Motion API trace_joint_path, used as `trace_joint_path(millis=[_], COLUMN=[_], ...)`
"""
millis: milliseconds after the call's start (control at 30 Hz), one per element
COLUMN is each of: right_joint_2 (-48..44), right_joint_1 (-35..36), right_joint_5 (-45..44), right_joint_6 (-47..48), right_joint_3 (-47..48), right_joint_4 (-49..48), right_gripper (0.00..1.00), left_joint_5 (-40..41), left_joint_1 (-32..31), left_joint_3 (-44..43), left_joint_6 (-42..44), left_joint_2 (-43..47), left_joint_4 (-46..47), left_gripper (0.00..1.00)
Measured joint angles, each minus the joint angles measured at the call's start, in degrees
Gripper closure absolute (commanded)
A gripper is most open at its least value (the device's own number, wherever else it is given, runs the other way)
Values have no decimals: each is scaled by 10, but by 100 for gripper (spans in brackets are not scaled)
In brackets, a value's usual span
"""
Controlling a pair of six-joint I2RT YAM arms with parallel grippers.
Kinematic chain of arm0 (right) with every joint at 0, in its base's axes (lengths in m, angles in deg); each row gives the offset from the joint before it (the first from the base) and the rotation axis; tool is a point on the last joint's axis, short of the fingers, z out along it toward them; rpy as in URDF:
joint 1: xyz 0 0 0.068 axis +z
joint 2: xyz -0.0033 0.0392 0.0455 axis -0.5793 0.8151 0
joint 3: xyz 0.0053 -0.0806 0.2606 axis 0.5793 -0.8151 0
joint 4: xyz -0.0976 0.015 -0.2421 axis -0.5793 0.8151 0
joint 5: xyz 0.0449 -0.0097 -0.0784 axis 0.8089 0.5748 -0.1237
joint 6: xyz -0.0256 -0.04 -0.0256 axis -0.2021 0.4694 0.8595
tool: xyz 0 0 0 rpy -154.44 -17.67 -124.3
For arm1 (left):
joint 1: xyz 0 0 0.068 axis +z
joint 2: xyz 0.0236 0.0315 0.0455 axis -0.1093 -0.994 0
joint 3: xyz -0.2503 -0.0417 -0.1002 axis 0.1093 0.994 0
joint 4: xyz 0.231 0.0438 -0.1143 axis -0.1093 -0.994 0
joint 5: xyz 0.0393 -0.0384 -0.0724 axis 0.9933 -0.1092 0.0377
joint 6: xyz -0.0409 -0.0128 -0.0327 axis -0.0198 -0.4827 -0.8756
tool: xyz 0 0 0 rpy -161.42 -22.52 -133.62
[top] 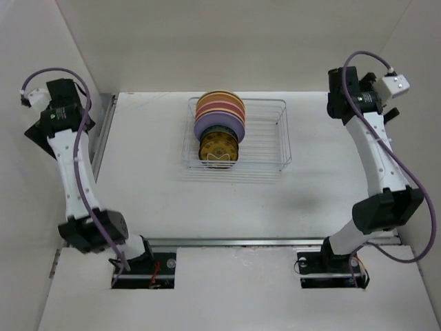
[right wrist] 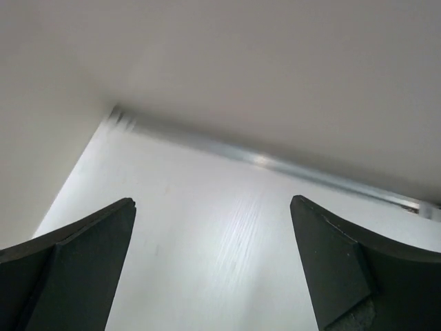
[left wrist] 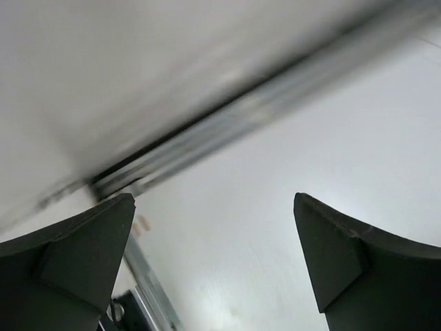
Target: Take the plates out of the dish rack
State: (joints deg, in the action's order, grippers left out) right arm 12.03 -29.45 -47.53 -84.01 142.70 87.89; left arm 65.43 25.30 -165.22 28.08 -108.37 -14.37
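The dish rack (top: 265, 138) of thin white wire stands at the back middle of the table. Several plates stand on edge in its left part: a small amber-yellow patterned plate (top: 219, 149) in front, a dark blue-green one (top: 236, 134) behind it, then lavender (top: 207, 124), pink (top: 219, 110) and a cream-yellow one (top: 218, 96) at the back. My left gripper (top: 40, 129) is open and empty at the far left, well away from the rack. My right gripper (top: 337, 103) is open and empty to the right of the rack. Both wrist views show only bare table between the open jaws of the left gripper (left wrist: 213, 262) and the right gripper (right wrist: 212, 262).
A metal rail (top: 103, 134) runs along the table's left edge and shows in the left wrist view (left wrist: 227, 121). White walls close in the back and both sides. The right half of the rack holds nothing. A rail (top: 275, 242) runs along the near edge by the arm bases.
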Motion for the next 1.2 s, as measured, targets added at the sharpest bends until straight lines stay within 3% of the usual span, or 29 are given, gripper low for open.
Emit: trace_joint_path(millis=[67,200,300,400,533,633,867,1200], right_joint_2=[-41,-145,-152,-86,21,80,147,242], right_joint_1=[18,24,57,117,192,248,311,317], right_joint_5=[143,569,775,876,917,906,902,894], right_joint_6=[164,401,487,553,629,673,721,738], right_joint_3=[-12,-115,-128,-82,-53,-57,-41,48], right_joint_4=[-112,-316,-389,-401,-370,-337,-310,-304], right_gripper=[0,0,0,7,21,38,43,56], left_joint_5=[-174,-462,-563,-606,-615,-572,-489,-491], left_joint_1=[-1,-11,-27,-29,-48,-104,-234,-247], left_joint_3=[-15,-67,-77,-68,-23,-7,-12,-48], left_joint_6=[111,275,344,391,427,447,469,416], left_joint_2=[70,136,141,117,73,39,-53,-224], left_joint_4=[26,56,55,47,43,36,43,116], left_gripper=[0,0,0,0,0,0,2,18])
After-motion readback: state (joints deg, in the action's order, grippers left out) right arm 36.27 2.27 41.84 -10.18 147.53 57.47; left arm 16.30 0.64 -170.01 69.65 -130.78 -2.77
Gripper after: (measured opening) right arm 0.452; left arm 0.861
